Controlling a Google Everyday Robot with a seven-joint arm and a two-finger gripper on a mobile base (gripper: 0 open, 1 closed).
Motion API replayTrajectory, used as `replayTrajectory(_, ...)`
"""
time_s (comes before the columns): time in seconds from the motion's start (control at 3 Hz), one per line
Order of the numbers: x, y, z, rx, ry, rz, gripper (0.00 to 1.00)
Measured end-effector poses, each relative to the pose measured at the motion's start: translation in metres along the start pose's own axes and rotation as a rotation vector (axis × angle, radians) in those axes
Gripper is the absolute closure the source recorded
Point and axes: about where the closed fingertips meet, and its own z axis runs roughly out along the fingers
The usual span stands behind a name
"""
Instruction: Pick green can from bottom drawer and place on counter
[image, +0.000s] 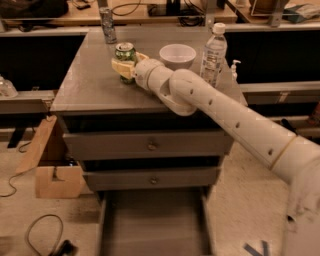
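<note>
gripper (127, 66): mine, clamped round green can (125, 52), just left of counter's middle
risk: can tips if I release it tilted; white bowl (177, 55) near on right

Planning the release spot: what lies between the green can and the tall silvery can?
Nothing: the camera view shows only bare counter between the green can, held in the claw, and the silvery can at the back edge.

a robotics lab or workshop: a white robot arm (225, 115), its gripper (126, 67) closed on a green can (125, 52) at the metal cabinet's (150, 145) tabletop (85, 85), cable-strewn wooden benches (65, 20) behind, cords (42, 232) on the floor.
</note>
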Motion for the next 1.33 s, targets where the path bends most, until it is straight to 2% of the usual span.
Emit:
replayTrajectory(0.33, -0.0079, -0.0001, -0.0001, 0.0, 0.0, 0.0, 0.82)
replayTrajectory(0.67, -0.01, -0.0001, -0.0001, 0.0, 0.0, 0.0, 0.59)
replayTrajectory(1.0, -0.0101, -0.0001, -0.0001, 0.0, 0.0, 0.0, 0.28)
replayTrajectory(1.33, -0.0101, 0.0, -0.0001, 0.0, 0.0, 0.0, 0.04)
